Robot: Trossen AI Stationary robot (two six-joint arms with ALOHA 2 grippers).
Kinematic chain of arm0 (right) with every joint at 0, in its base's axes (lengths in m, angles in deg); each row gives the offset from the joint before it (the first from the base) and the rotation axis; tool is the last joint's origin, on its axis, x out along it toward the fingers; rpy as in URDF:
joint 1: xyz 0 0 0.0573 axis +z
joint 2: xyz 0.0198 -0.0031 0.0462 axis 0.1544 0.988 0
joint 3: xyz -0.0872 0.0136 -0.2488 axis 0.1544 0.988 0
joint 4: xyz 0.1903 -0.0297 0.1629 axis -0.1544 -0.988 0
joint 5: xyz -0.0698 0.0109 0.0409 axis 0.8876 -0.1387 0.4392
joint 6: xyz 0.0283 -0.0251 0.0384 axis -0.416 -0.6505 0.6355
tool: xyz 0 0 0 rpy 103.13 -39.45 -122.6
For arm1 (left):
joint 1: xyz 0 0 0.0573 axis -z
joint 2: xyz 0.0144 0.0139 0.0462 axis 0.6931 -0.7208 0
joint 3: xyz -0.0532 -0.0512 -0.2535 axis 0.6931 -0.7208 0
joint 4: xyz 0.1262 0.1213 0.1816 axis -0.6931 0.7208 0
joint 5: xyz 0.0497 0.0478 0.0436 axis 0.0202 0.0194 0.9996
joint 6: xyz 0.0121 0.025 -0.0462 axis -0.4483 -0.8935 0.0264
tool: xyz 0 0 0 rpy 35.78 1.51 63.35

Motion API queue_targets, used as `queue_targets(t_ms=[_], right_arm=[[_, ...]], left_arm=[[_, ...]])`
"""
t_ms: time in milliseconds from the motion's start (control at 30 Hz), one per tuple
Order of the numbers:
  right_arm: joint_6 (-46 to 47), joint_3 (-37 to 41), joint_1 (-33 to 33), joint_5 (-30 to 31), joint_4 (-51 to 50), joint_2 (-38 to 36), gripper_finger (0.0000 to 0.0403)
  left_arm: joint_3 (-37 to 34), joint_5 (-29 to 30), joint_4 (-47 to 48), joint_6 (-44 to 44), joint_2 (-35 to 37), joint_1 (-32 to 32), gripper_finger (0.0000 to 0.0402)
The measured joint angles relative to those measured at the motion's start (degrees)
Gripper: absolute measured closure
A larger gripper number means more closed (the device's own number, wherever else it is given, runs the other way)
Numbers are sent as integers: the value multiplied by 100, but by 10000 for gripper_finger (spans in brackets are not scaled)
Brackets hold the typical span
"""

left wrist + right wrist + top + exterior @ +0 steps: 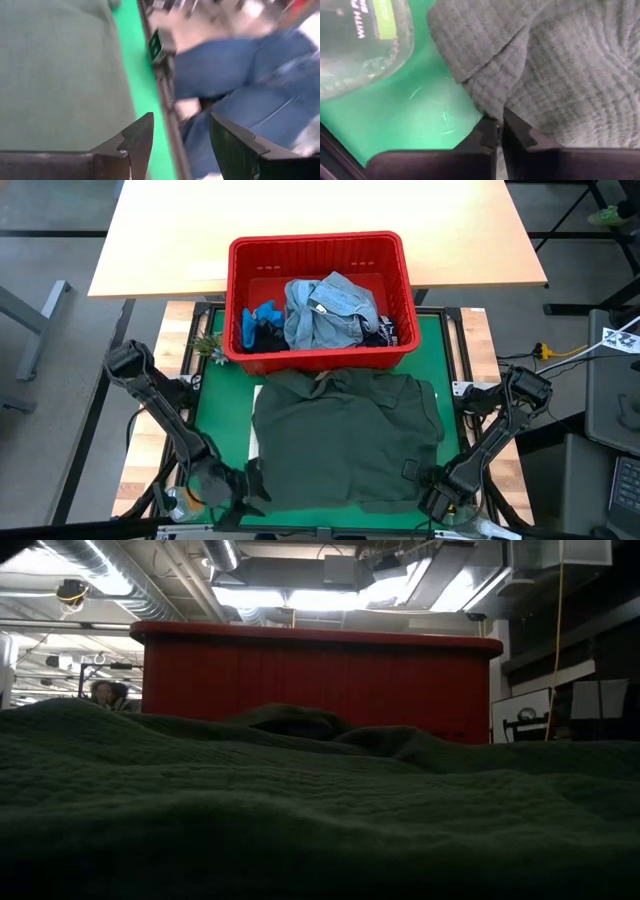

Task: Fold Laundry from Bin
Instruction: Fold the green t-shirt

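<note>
Dark green fabric fills the low view's foreground: the dark green garment [345, 440] lies spread on the green mat [225, 385] of the counter, just in front of the red bin [320, 255]. Bent low at its near right corner, the right tool [499, 131] is pinched closed on the garment's edge. At the near left corner the left tool [181, 145] stands partly open, gripping nothing. Inside the bin lie a light blue denim shirt [325, 310], a bright blue piece [255, 325] and a dark one with unreadable white print [385, 332].
</note>
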Motion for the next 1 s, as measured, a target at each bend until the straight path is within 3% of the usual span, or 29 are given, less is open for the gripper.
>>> queue_targets(t_ms=[100, 233, 667, 1000], right_arm=[[4, 0, 0, -2, 2, 0, 383], [234, 2, 0, -7, 2, 0, 382], [597, 4, 0, -5, 11, 2, 382], [579, 4, 0, 40, 10, 2, 381]], left_arm=[[567, 0, 846, -230, -332, 37, 218], [901, -117, 1275, -312, -711, 96, 218], [915, -99, 1708, -253, -1403, 303, 218], [917, 218, 2192, -251, -1547, 253, 222]])
